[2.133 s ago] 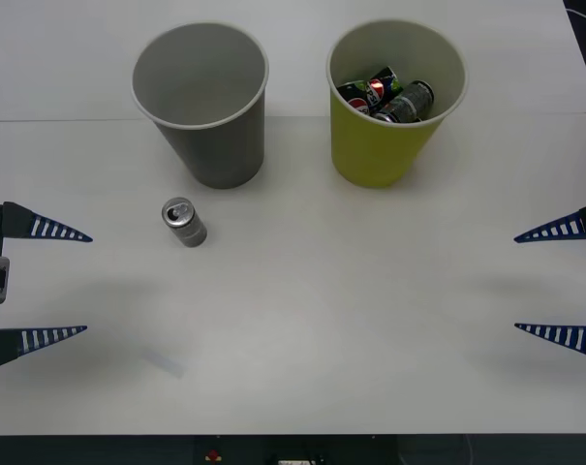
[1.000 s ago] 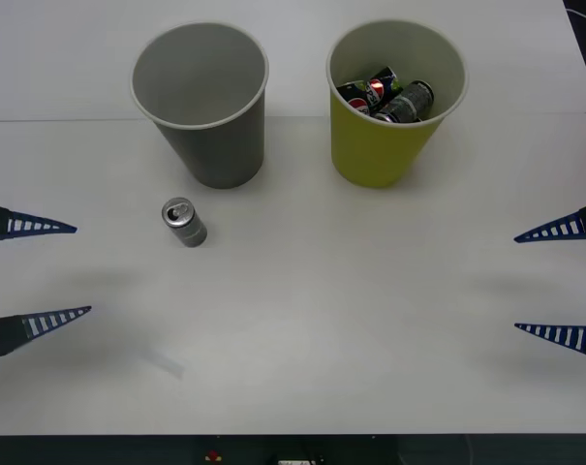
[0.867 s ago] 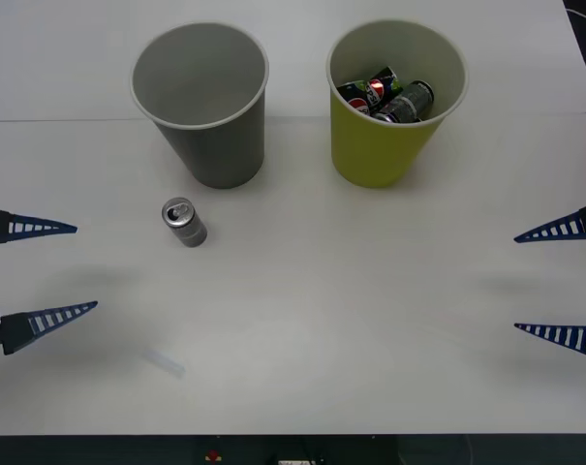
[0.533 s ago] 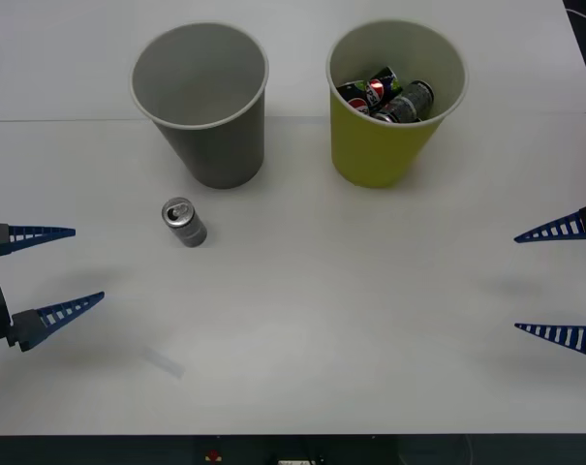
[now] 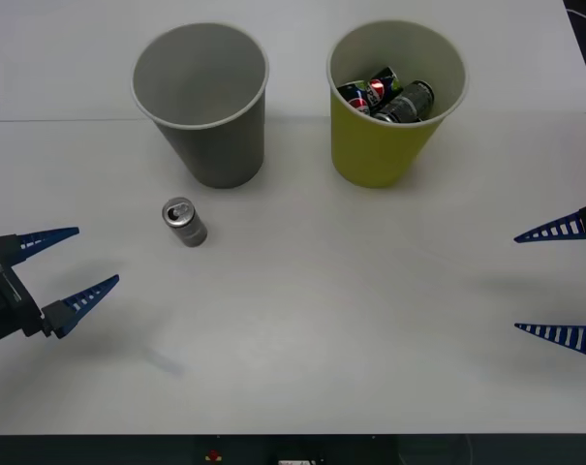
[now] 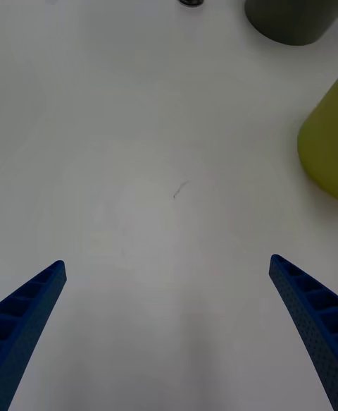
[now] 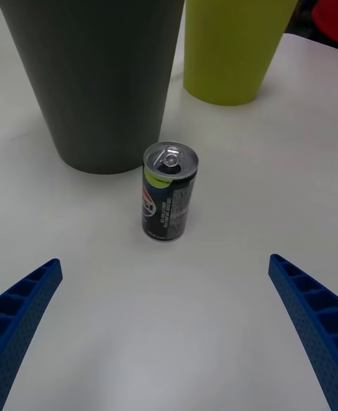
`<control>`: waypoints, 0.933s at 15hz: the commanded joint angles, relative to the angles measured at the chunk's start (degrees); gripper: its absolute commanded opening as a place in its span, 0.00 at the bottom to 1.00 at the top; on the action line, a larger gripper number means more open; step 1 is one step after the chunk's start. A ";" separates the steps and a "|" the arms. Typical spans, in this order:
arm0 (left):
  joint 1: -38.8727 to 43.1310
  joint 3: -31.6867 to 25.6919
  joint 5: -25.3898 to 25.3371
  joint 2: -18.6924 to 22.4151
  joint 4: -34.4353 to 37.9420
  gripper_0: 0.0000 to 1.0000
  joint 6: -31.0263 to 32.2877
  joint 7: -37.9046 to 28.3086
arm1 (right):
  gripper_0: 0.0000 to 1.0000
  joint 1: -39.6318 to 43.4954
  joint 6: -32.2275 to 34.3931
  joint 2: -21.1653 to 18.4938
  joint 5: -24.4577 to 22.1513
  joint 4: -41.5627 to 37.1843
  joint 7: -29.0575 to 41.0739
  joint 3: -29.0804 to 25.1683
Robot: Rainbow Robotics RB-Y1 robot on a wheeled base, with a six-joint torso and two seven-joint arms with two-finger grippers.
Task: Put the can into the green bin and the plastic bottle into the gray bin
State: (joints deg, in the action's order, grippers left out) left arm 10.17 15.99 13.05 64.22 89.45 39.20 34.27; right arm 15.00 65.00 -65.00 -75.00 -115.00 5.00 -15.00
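Though cropped, left gripper (image 5: 75,264) gapes.

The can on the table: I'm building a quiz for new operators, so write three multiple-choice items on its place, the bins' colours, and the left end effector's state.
1. The can stands:
A. inside a bin
B. on the table, in front of the gray bin
C. in an end effector

2. The bin already holding cans is:
A. gray
B. blue
C. green

3. The left end effector is:
A. open
B. shut on the can
C. shut, holding nothing

B: it stands upright on the table. C: cans lie in the green bin. A: its fingers are apart.
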 commanded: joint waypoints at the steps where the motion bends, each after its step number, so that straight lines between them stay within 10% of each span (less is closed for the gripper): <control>1: -5.60 6.95 -7.42 -0.15 -2.00 1.00 -2.72 5.90 | 1.00 0.00 0.00 0.00 0.00 0.00 0.00 0.00; 14: -27.66 28.57 -21.57 -10.87 -23.09 1.00 2.64 15.31 | 1.00 0.00 0.00 0.00 0.00 0.00 0.00 0.00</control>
State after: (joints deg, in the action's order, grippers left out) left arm -16.85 44.25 -8.46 53.96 67.16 41.77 49.25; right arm 15.00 65.00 -65.00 -75.00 -115.00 5.00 -15.00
